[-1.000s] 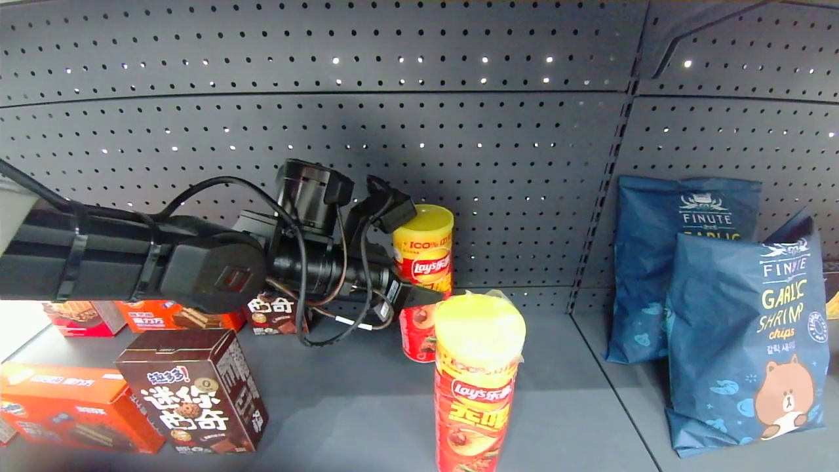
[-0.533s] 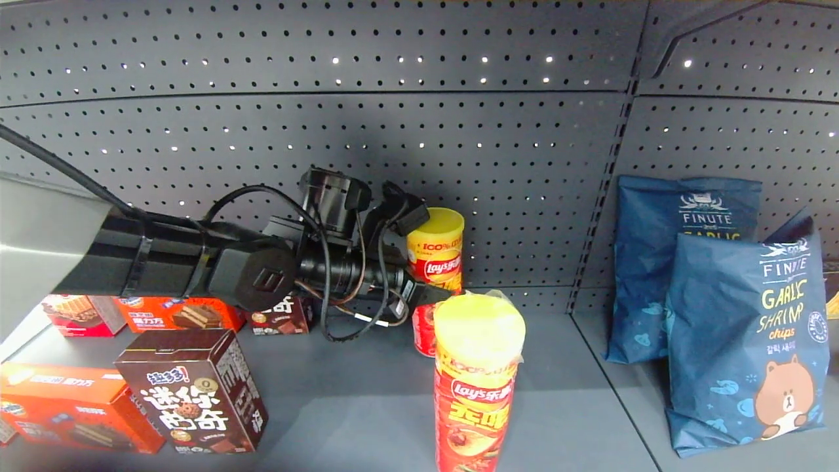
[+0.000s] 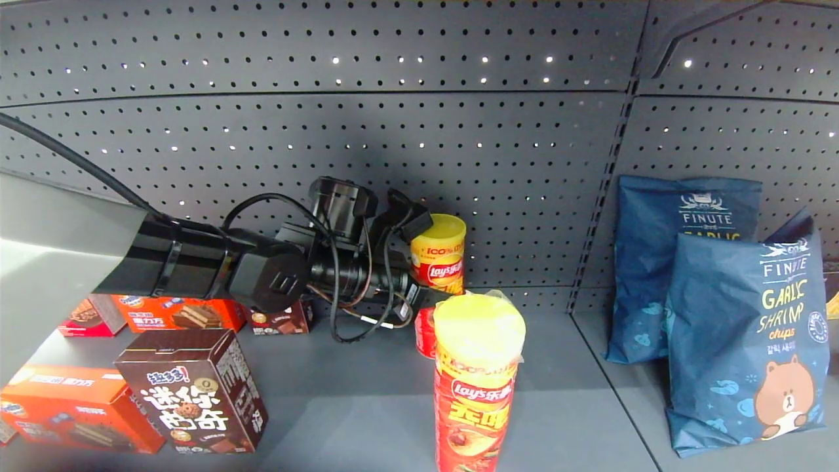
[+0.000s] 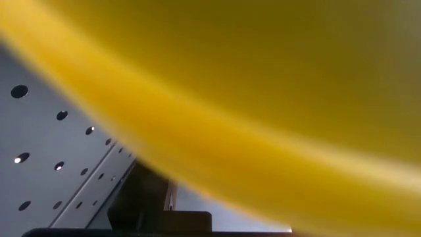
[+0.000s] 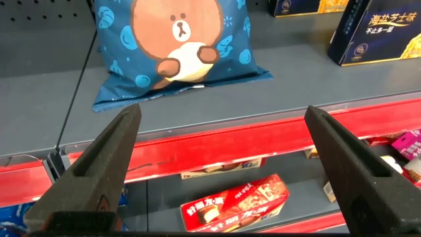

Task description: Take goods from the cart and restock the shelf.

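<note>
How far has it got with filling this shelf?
One chip can already stands at the front of the shelf. The left gripper holds a second chip can by the back panel. Releasing it remains; the right gripper is open, holding nothing.

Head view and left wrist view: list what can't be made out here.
1. Left wrist view: yellow surface, blurred and too close to identify.
2. Head view: the rear chip can, in the left gripper, has its base hidden behind the front chip can; contact with the shelf is unclear.
3. Head view: small brown box at the back, partly covered by the left arm.
</note>
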Controlling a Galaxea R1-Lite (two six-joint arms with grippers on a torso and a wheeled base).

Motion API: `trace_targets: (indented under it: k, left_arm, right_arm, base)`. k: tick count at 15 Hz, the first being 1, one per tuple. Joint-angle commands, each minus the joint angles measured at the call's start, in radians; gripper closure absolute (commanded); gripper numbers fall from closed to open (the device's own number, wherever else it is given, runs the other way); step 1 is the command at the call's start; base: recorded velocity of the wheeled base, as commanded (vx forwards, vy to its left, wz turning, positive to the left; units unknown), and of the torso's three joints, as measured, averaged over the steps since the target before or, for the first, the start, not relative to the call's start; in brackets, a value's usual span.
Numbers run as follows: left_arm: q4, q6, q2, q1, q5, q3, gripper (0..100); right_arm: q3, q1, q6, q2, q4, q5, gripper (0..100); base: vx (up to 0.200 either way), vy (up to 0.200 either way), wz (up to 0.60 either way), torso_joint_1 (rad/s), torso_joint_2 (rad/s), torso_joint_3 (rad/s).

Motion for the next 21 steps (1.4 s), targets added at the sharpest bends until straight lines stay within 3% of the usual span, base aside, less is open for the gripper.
trace_targets:
  k: [1,5,6,17,21]
  left_arm:
    - [0.001,0.0,0.004,0.0,0.001,-0.002,100]
    - [0.001,0.0,0.009,-0.003,0.004,0.004,100]
    - [0.001,0.0,0.009,-0.006,0.004,0.003,0]
    - [-0.001,-0.01,-0.099,0.008,0.006,0.026,0]
    - [-0.001,-0.006,-0.188,0.016,0.013,0.118,0]
  right_arm:
    - [0.0,0.0,0.001,0.002,0.0,0.0,0]
    - [0.0,0.0,-0.001,0.0,0.0,0.0,0]
    - [0.0,0.0,-0.001,0.002,0.0,0.0,0]
    - [0.0,0.0,-0.001,0.0,0.0,0.0,0]
    - [0.0,0.0,-0.001,0.002,0.0,0.0,0]
  base:
    - [0.0,0.0,0.0,0.0,0.0,0.0]
    - [0.0,0.0,0.0,0.0,0.0,0.0]
    - [0.0,0.0,0.0,0.0,0.0,0.0]
    - [0.0,0.0,0.0,0.0,0.0,0.0]
    - [0.0,0.0,0.0,0.0,0.0,0.0]
